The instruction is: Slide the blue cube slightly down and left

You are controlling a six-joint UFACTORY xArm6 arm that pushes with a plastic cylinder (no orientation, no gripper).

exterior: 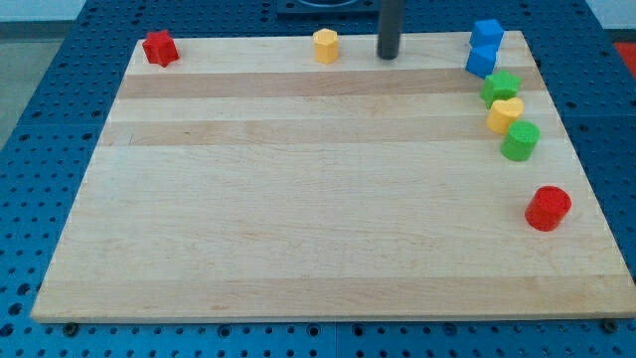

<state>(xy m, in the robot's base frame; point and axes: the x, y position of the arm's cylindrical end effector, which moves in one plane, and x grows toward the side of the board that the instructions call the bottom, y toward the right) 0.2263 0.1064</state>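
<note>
Two blue blocks sit at the board's top right corner: one blue block at the very top edge and a blue cube just below it, touching it. My tip is the lower end of the dark rod, at the top middle of the board. It stands well to the left of the blue blocks, about level with the lower one, and touches no block.
A yellow block sits just left of my tip. A red block is at the top left corner. Down the right edge run a green block, a yellow heart-like block, a green cylinder and a red cylinder.
</note>
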